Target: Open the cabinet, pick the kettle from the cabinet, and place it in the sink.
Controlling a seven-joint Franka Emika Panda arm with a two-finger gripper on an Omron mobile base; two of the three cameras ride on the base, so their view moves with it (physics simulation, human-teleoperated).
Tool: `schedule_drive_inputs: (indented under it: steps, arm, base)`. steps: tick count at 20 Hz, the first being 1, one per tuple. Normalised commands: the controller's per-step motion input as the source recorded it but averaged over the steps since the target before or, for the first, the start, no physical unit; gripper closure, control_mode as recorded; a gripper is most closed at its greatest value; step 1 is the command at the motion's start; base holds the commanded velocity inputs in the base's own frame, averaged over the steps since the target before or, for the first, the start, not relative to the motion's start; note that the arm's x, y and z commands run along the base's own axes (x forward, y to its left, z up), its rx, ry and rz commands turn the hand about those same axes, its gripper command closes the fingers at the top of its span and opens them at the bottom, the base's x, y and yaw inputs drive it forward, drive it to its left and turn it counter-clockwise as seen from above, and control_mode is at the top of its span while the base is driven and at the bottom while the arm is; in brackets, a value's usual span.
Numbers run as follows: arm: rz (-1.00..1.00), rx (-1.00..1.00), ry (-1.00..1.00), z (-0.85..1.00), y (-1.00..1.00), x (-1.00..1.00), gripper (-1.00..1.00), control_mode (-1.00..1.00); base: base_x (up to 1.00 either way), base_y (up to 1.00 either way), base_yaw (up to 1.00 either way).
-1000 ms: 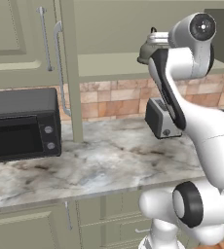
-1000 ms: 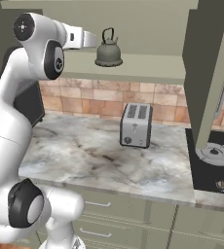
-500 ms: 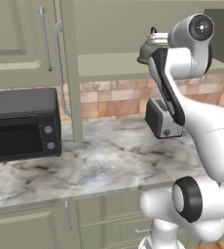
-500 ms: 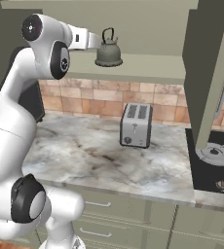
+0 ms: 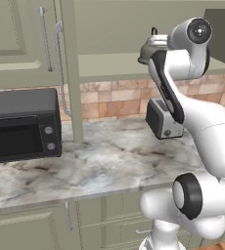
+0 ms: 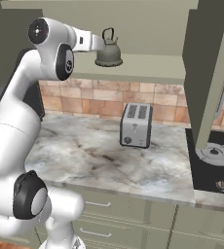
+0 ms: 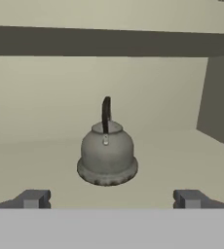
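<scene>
A small, squat, dull-grey metal kettle (image 7: 107,154) with a thin dark arched handle stands upright on the pale cabinet shelf (image 7: 46,141), ahead of the widely parted dark fingertips (image 7: 33,198).

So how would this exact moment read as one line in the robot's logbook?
cabinet: open | kettle: upright on shelf, not gripped | pincer: open, facing kettle | sink: not reached
</scene>
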Motion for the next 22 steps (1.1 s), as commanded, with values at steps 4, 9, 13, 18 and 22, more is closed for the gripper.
schedule_drive_inputs:
  steps: [4, 9, 13, 18, 22]
  arm:
    - [0.00, 0.00, 0.00, -0.07, 0.00, 0.30, -1.00, -1.00]
    - [0.00, 0.00, 0.00, -0.02, -0.05, 0.30, -1.00, -1.00]
    - [0.00, 0.00, 0.00, 0.03, -0.03, 0.27, -1.00, -1.00]
    - [0.00, 0.00, 0.00, 0.02, -0.02, 0.21, -1.00, -1.00]
    - [0.00, 0.00, 0.00, 0.00, 0.00, 0.17, -1.00, -1.00]
  base:
    - [0.00, 0.00, 0.00]
    - [0.00, 0.00, 0.00]
    - [0.00, 0.00, 0.00]
    - [0.00, 0.00, 0.00]
    - [0.00, 0.00, 0.00]
